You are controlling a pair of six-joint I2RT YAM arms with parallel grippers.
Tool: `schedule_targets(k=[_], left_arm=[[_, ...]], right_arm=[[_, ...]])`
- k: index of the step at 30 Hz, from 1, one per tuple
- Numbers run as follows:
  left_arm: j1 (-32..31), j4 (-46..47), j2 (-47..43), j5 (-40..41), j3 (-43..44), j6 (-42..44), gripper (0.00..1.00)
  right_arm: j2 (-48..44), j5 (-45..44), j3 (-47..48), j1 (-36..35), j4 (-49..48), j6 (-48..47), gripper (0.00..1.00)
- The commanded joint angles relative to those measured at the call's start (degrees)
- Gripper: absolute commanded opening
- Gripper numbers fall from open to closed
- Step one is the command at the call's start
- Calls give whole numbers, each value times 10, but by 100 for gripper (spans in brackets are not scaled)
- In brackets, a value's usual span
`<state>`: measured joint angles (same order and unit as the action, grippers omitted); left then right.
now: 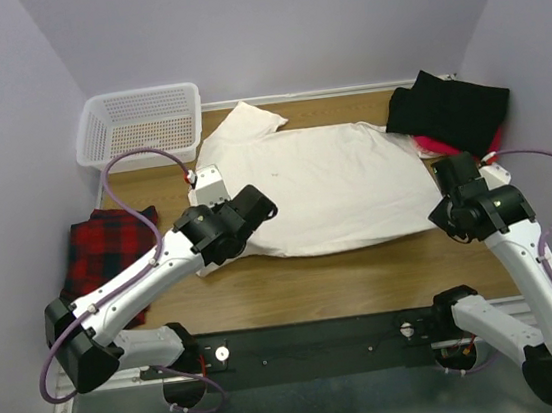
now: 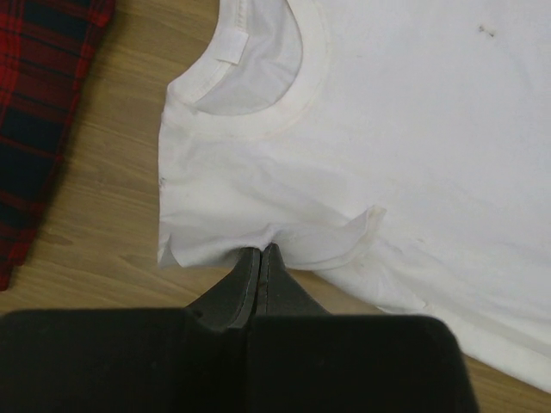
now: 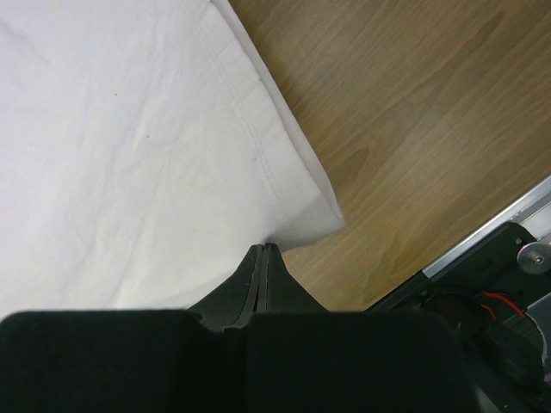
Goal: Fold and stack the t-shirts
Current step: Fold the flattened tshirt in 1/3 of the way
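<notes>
Both arms are reaching out from the near edge, left arm and right arm, over one cream-white t-shirt lying spread across the bench. One black t-shirt is sitting on one red t-shirt far right. One plaid cloth and one basket are waiting left.

Left wrist: the left hand, pressed together, is pinching puckered cloth by the shoulder.

Right wrist: the right hand is pressing shut at the hem corner, and I cannot tell if it is catching cloth.

Soft, light, floppy stuff, so shoulders and hem corners are looking like the best holds.
</notes>
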<state>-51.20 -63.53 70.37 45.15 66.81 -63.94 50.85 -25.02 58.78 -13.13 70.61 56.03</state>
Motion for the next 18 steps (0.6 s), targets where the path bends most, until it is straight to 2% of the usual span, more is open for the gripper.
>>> schedule_targets(k=[1,7,15,18], left_arm=[[-28,-6,13,16,-4,-49,0],[-22,-7,35,64,31,-36,0],[57,-5,71,115,95,-2,0],[79,19,83,125,118,45,0]], right_arm=[[-6,-8,-17,1,15,15,1],[7,-10,-17,2,-1,14,1],[43,-54,5,1,-33,13,1],[71,-68,8,1,-57,8,1]])
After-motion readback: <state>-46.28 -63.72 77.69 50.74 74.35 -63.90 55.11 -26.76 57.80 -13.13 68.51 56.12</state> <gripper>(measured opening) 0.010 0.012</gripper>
